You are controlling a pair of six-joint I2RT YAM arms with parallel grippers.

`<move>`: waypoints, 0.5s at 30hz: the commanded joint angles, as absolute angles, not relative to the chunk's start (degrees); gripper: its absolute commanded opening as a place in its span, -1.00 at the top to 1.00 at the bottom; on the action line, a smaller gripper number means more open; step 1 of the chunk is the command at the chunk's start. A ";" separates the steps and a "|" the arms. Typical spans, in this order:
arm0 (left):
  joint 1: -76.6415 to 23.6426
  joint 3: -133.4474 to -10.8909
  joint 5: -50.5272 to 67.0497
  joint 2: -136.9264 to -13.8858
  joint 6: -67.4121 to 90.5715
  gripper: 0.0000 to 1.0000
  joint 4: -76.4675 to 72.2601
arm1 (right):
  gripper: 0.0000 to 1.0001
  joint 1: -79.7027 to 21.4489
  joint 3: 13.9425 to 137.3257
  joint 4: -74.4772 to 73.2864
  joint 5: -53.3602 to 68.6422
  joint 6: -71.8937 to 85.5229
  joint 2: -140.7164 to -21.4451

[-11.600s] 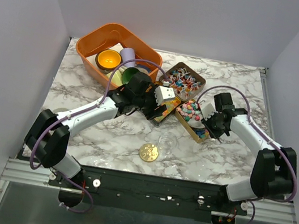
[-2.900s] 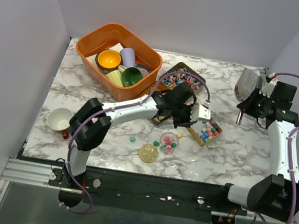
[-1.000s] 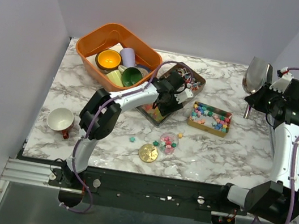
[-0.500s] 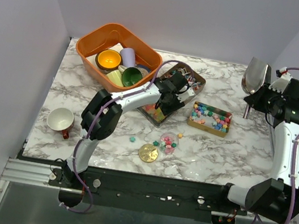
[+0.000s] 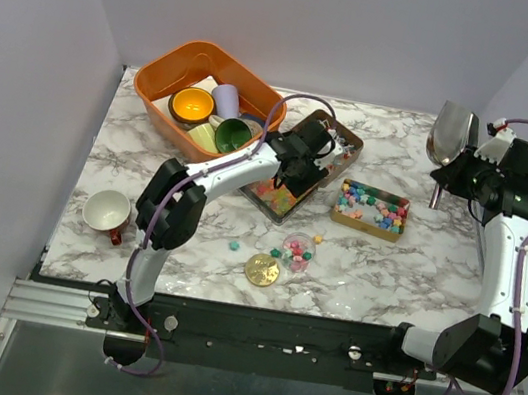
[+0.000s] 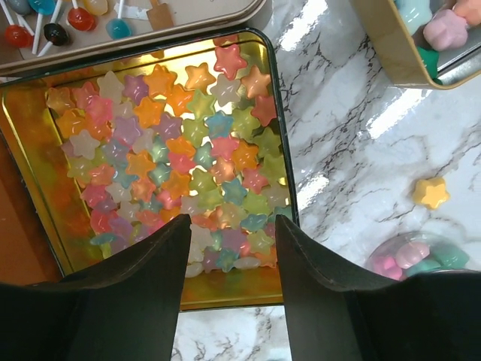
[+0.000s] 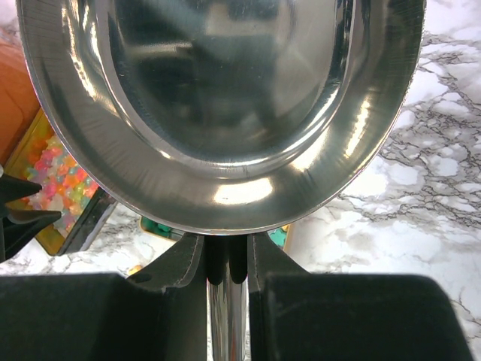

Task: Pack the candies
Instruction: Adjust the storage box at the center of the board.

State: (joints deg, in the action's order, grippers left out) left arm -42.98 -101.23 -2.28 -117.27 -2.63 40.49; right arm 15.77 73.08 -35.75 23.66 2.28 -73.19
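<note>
Left wrist view: the left gripper (image 6: 231,229) hangs spread, holding nothing, over star candies (image 6: 173,150) filling a gold tin (image 6: 26,143). More candies (image 5: 374,206) lie in a second tin (image 5: 365,232), in a clear cup (image 5: 290,238) and loose on the surface (image 5: 402,282). The right gripper (image 7: 225,259) pinches a steel scoop (image 7: 225,113) by its handle, raised at far right.

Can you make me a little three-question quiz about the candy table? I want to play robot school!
1. True or false: the right gripper is holding a metal scoop.
2. The left gripper hovers open over a gold tin. Its candies are shaped like: A) balls B) stars C) hearts
3. What colour is the basket holding the cups?
Key: 1 true; 2 B; 3 orange.
</note>
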 commanded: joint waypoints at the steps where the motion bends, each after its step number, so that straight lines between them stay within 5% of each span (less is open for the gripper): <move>1: -43.86 -101.95 1.13 -118.30 1.30 -0.15 41.40 | 0.99 16.17 72.33 -32.87 24.87 1.32 -72.86; 11: -44.47 -102.74 6.06 -122.34 1.58 -0.09 41.40 | 0.99 16.17 71.89 -32.52 24.87 0.97 -74.00; 15: -44.65 -102.22 6.68 -123.05 0.62 0.16 41.40 | 0.99 16.17 72.68 -32.52 25.05 0.97 -74.79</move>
